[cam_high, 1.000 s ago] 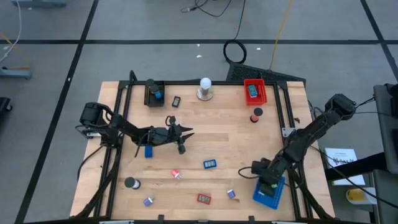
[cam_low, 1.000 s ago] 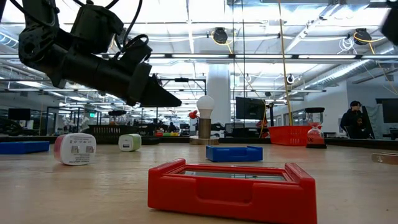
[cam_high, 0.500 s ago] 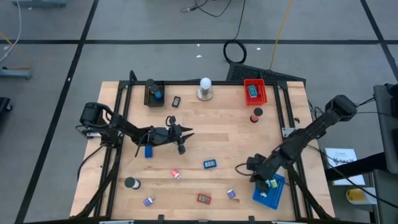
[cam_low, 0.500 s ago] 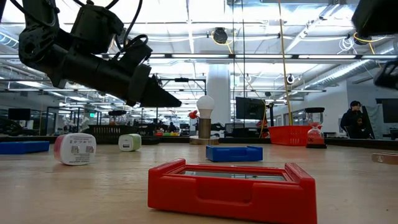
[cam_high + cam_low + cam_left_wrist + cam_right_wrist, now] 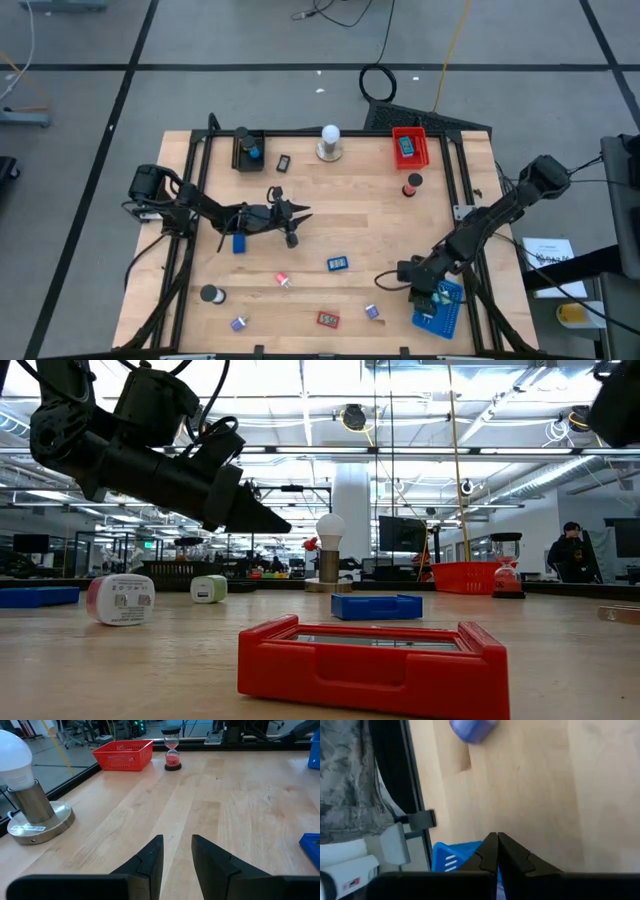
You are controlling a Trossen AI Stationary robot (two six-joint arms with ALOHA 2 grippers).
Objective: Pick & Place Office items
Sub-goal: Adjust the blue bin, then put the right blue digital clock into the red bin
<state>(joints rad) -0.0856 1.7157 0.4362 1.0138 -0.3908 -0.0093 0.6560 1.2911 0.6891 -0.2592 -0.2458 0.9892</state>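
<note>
my right end effector (image 5: 404, 272): fingers pressed together, holding nothing, at the blue tray (image 5: 440, 312) by the surface's edge | nearest item: purple block (image 5: 371, 312) just beside it, inward, squat, no clear long axis | open wood between | left end effector (image 5: 298, 212): well apart, slightly parted, empty

Even, bright overhead light falls on the bench (image 5: 380, 230) in the high view, with only soft, short shadows. In the low view, ceiling lights (image 5: 352, 415) glare white (the hall behind is hazy), and the near red block (image 5: 372, 666) is soft. The right wrist view is blurred throughout, the purple piece (image 5: 472, 729) smeared.
</note>
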